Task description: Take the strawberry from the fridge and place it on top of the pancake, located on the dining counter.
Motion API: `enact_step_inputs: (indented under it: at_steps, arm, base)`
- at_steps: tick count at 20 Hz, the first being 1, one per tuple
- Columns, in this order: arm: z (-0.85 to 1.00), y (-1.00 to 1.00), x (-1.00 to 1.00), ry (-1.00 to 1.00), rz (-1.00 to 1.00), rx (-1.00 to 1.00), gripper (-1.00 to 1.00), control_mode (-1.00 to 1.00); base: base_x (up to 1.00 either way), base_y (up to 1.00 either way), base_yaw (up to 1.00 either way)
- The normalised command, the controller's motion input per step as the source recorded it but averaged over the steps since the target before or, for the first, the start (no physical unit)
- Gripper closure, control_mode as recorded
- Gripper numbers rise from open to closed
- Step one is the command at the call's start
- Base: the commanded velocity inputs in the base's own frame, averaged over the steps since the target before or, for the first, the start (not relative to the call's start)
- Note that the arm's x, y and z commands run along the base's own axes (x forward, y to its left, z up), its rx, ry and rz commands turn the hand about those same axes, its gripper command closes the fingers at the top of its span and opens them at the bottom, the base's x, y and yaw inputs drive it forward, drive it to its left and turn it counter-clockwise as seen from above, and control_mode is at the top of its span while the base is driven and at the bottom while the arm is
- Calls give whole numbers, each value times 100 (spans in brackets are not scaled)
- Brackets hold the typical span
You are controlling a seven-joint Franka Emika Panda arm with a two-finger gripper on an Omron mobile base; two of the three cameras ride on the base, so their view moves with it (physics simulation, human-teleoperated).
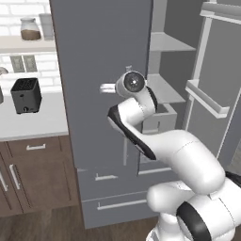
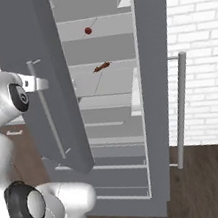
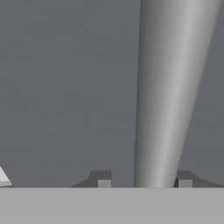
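Your hand is straddling the silver bar handle of the matte grey fridge, fingers spread, not pinching; pulling now risks slipping off.

No text, label, brand, number or sign can be read on any surface in these views.

Fridge: tall, matte grey, doors swung open, pale grey interior shelves exposed, long silver bar handles on the doors. Strawberry: tiny, round, bright red, resting alone on an upper shelf inside the fridge.
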Motion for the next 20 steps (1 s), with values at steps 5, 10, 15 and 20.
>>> enact_step_inputs:
  at_steps: [5, 10, 15, 20]
  arm:
    - [0, 100, -48, -7, 3, 0, 100, -100]
    - [0, 100, -42, 0, 0, 0, 100, -100]
    - [0, 100, -25, 0, 0, 0, 100, -100]
    - [-16, 100, 0, -1, 0, 0, 100, -100]
  base:
    - [0, 0, 0]
    - [0, 0, 0]
    - [0, 0, 0]
    - [0, 0, 0]
